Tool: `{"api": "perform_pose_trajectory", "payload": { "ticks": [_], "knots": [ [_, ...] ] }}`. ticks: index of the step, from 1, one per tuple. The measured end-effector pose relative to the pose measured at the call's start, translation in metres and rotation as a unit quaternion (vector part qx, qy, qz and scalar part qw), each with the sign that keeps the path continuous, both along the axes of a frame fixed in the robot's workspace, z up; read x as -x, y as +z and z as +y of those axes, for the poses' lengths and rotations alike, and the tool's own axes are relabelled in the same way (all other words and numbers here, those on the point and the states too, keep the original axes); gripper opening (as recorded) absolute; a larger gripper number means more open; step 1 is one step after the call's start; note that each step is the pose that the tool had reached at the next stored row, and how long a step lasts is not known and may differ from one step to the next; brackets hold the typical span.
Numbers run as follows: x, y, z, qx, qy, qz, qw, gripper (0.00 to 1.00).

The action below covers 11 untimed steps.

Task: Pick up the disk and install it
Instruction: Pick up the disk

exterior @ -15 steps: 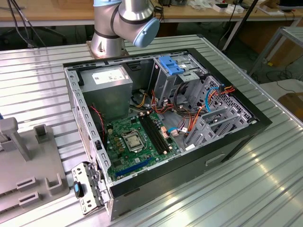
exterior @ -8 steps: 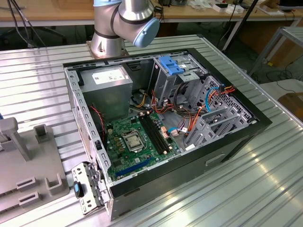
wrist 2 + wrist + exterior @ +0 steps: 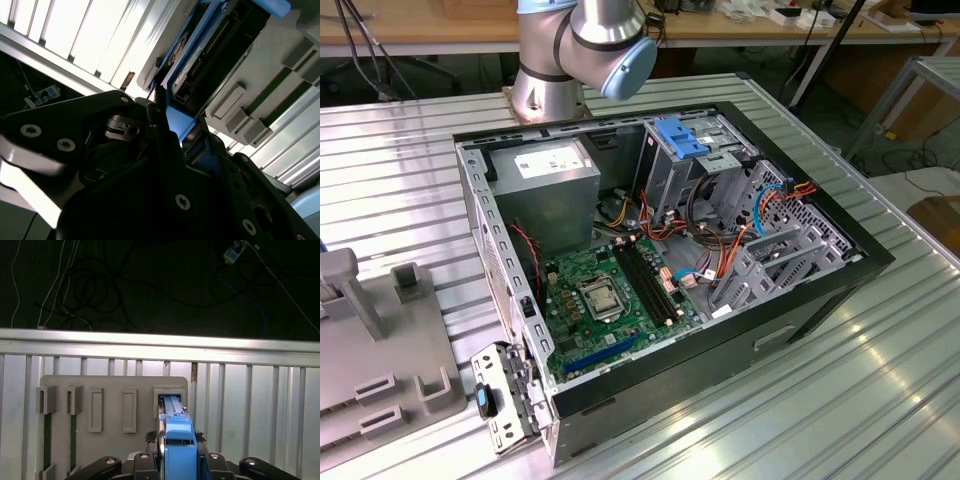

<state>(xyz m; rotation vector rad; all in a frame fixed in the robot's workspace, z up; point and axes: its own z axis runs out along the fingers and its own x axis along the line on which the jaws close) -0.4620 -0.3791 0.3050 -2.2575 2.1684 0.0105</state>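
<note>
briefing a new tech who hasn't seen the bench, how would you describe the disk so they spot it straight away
On the ribbed metal table lies a grey holder with a row of slots. The disk stands on edge at the end slot, with the gripper shut on it. Its bright blue carrier sets it apart: the other slots show grey or dark green.

Smooth blue plastic on the disk [image 3: 179, 446], matt grey plastic holder [image 3: 112, 389], shiny ribbed metal table [image 3: 250, 410].
</note>
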Motion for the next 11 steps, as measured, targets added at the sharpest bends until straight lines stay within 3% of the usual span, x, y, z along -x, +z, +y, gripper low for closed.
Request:
{"api": "perform_pose_trajectory", "payload": {
  "ticks": [11],
  "knots": [
    [0.0000,0.0092,0.0000,0.0004,0.000,0.0001,1.0000,0.37]
  ]
}}
